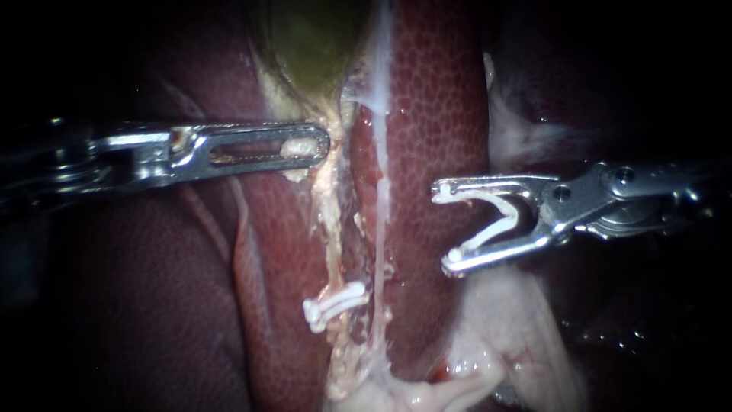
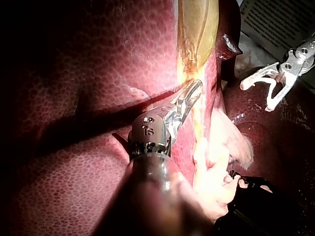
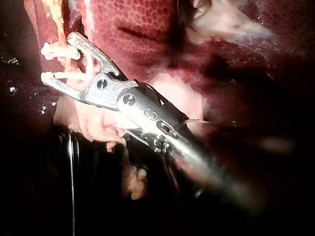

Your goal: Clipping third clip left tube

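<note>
The liver [image 1: 435, 114] is filling the scene, with the greenish gallbladder [image 1: 313, 38] sitting at the far end. The left instrument [image 1: 320, 143] is clenching pale tissue [image 1: 297, 146] just below the gallbladder. The right instrument [image 1: 442, 229] is hovering over the liver, jaws standing wide and gripping an open white clip [image 1: 496, 221] from 2 sides. The left tube [image 1: 329, 229] is running near to far, well left of that clip, and it is carrying 2 shut clips [image 1: 334, 305] at its near end.
</note>
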Motion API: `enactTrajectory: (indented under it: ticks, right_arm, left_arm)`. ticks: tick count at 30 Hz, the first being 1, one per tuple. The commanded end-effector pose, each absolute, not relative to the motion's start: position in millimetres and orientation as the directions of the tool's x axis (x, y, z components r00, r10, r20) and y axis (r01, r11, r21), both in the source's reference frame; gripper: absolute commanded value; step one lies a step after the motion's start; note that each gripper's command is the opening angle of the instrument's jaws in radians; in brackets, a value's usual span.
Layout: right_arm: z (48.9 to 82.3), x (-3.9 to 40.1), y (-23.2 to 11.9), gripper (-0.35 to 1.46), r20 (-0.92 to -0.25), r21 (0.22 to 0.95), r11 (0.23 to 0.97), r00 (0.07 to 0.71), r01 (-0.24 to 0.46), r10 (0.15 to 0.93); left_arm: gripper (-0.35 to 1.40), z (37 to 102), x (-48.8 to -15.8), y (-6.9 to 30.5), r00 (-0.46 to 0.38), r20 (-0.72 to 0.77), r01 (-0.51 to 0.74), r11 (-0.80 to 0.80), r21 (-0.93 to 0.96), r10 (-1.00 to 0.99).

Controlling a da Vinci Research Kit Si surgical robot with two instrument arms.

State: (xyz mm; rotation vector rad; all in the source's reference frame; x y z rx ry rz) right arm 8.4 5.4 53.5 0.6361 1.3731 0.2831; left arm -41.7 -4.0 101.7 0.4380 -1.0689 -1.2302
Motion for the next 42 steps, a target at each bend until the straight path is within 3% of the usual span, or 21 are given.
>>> enactTrajectory:
  ticks: [1, 8, 18, 29, 42]
  right_arm:
    - [53.6, 8.4, 5.4, 0.6, -0.818, 0.572, 0.802, 0.196, 0.173, 0.541]
    - [53.6, 8.4, 5.4, 0.6, -0.818, 0.572, 0.802, 0.196, 0.173, 0.541]
    - [53.7, 8.6, 5.4, 0.6, -0.818, 0.572, 0.802, 0.196, 0.172, 0.541]
    - [53.7, 8.6, 5.4, 0.6, -0.818, 0.572, 0.802, 0.196, 0.172, 0.541]
    - [53.8, 9.1, 5.3, 0.6, -0.819, 0.57, 0.804, 0.192, 0.169, 0.541]
  left_arm:
    - [-0.25, 101.7, -41.7, -4.0, -0.041, 0.418, 0.54, 0.332, 0.774, -0.907]
    - [-0.25, 101.4, -41.3, -4.0, -0.037, 0.422, 0.539, 0.337, 0.772, -0.906]
    - [-0.25, 98.9, -38.0, -4.1, -0.032, 0.413, 0.537, 0.333, 0.775, -0.91]
    - [-0.25, 94.6, -34.6, -2.3, -0.098, 0.426, 0.532, 0.314, 0.786, -0.9]
    - [-0.25, 93.5, -34.1, -2.2, -0.11, 0.427, 0.531, 0.31, 0.789, -0.898]
